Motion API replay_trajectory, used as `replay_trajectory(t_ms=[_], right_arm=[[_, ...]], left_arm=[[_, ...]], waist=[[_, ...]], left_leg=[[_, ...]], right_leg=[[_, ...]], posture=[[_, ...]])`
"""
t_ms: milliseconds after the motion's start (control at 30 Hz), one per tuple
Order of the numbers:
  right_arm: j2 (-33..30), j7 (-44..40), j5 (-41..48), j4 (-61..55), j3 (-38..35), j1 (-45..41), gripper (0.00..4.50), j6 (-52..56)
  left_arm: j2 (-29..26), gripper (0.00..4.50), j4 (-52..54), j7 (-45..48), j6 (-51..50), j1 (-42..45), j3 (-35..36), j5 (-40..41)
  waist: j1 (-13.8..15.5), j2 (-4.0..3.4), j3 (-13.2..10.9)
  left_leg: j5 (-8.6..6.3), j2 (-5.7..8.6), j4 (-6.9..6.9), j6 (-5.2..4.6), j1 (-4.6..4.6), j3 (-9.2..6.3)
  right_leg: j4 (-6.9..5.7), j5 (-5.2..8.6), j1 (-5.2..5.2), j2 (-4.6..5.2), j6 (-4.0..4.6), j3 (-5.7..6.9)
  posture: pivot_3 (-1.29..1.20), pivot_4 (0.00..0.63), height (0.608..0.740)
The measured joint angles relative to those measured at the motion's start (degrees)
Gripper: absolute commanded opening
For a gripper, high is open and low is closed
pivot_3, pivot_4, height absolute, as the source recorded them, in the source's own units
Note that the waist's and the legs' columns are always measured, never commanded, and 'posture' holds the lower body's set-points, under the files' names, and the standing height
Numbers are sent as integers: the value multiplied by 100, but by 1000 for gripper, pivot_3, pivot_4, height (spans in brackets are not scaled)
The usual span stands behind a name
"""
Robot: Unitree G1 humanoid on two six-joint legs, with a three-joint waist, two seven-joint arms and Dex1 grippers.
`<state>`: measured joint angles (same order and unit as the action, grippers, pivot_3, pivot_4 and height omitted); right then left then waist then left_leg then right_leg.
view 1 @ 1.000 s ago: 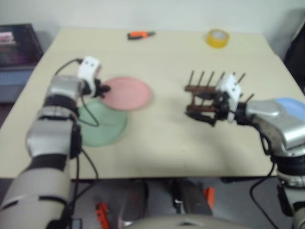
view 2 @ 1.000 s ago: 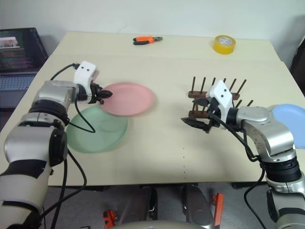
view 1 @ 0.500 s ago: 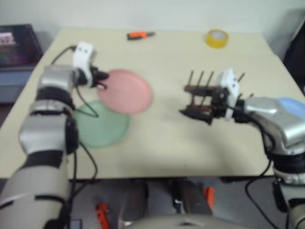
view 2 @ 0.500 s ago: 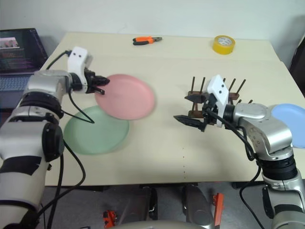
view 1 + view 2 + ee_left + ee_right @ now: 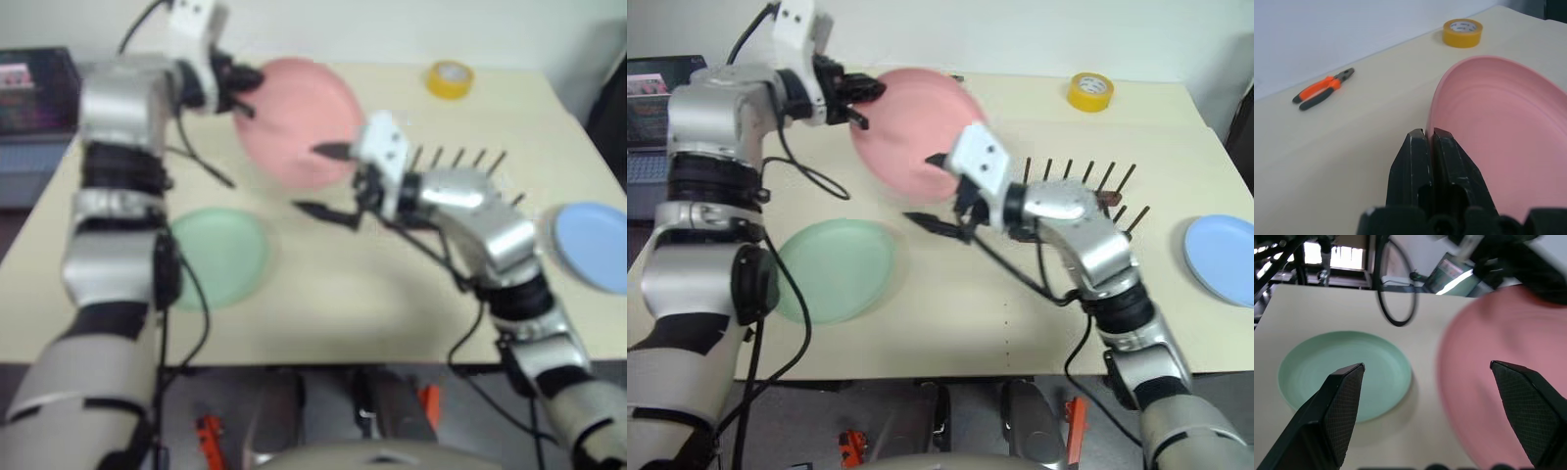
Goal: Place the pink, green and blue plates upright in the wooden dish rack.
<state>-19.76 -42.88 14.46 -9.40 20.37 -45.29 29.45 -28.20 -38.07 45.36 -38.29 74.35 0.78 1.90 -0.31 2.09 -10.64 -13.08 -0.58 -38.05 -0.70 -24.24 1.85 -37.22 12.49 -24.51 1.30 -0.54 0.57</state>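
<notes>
A: Item one, left gripper (image 5: pixel 865 101)?

B: Two black fingers (image 5: pixel 1420 169) pressed together on the rim of the pink plate (image 5: pixel 916 132). Plate is round, smooth, matte, with a shallow raised lip. It hangs tilted above the table (image 5: pixel 950 323), its face turned toward the right arm. Its far edge is cut off in the left wrist view.

A: Item two, right gripper (image 5: pixel 933 190)?

B: Fingers spread wide, nothing between them. Tips are wedge-shaped with a fine cross-hatched grip pattern (image 5: pixel 1344 401). They sit just in front of the lower edge of the pink plate; contact cannot be made out.

A: Other plates?

B: Green plate (image 5: pixel 835 268), same shape, lying flat on the table under the left arm. Blue plate (image 5: pixel 1220 259), flat near the right table edge, partly cut off by the frame.

A: The rack?

B: Wooden dish rack (image 5: pixel 1097 191), dark brown, thin upright pegs. It stands on the table behind the right forearm, which covers its base rails; only peg tops and one rail end can be seen. No plate in it.

A: Sundries?

B: Roll of yellow tape (image 5: pixel 1088 91), ring-shaped, at the far side of the table. Pliers (image 5: pixel 1324 88) with orange and black handles, lying flat on the far side. Table top is pale, smooth and bare-looking. A laptop (image 5: pixel 649 98) stands beyond the left table edge, its screen too blurred to read.
</notes>
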Motion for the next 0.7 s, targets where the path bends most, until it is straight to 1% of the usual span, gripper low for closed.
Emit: replay_trajectory(t_ms=[133, 233, 300, 333, 433, 533, 633, 667, 700], right_arm=[[-5, 97, -704, 364, 318, -104, 4500, -394], [1, 187, -1126, 679, 429, -106, 4500, -601], [-20, 177, -1361, 831, 533, -106, 4077, -739], [-17, 175, -1415, 875, 562, -105, 3964, -777], [11, 177, -1613, 995, 569, -106, 2935, -931], [47, 180, -1781, 1098, 567, -106, 1781, -1108], [200, 175, -1772, 1170, 535, -95, 676, -1332], [252, 172, -1764, 1170, 521, -92, 404, -1393], [303, 176, -1760, 1170, 468, -90, 39, -1450]], left_arm=[[20, 11, 311, -102, -298, -246, -54, 22], [27, 11, 589, -98, -592, -355, -51, 145], [31, 0, 732, -100, -760, -355, -38, 260], [32, 0, 777, -103, -799, -355, -38, 280], [32, 0, 850, -165, -900, -355, -38, 362], [27, 0, 883, -230, -915, -385, -39, 374], [-10, 0, 937, -269, -911, -418, -43, 376], [-25, 0, 939, -291, -908, -420, -44, 374], [-53, 0, 940, -337, -904, -432, -48, 357]], waist=[[-16, 0, 0], [-22, 1, 0], [-26, 1, 0], [-30, 1, 0], [-42, 1, 0], [-73, 1, 0], [-119, 1, 0], [-124, 1, 0], [-126, 1, 0]], left_leg=[[2, -3, -2, 2, 2, 0], [5, 0, -7, 8, 2, 5], [8, -1, -7, 13, 2, 7], [10, -1, -7, 15, 2, 8], [14, -3, -7, 21, 2, 7], [17, -4, -7, 25, 2, 5], [18, -4, -6, 27, 2, 5], [18, -4, -5, 27, 2, 5], [18, -4, -5, 27, 2, 6]], right_leg=[[-14, 0, -8, 0, 0, 2], [-53, 4, -26, 0, 5, -1], [-65, 5, -36, -1, 7, -2], [-70, 6, -40, -1, 8, -3], [-79, 7, -46, -3, 6, -4], [-82, 7, -47, -4, 6, -3], [-82, 6, -47, -4, 9, -4], [-81, 6, -48, -4, 9, -5], [-81, 6, -48, -4, 9, -5]], posture=[[0, 150, 740], [0, 150, 740], [0, 150, 740], [0, 150, 740], [0, 150, 740], [0, 150, 740], [0, 150, 740], [0, 150, 740], [0, 150, 740]])
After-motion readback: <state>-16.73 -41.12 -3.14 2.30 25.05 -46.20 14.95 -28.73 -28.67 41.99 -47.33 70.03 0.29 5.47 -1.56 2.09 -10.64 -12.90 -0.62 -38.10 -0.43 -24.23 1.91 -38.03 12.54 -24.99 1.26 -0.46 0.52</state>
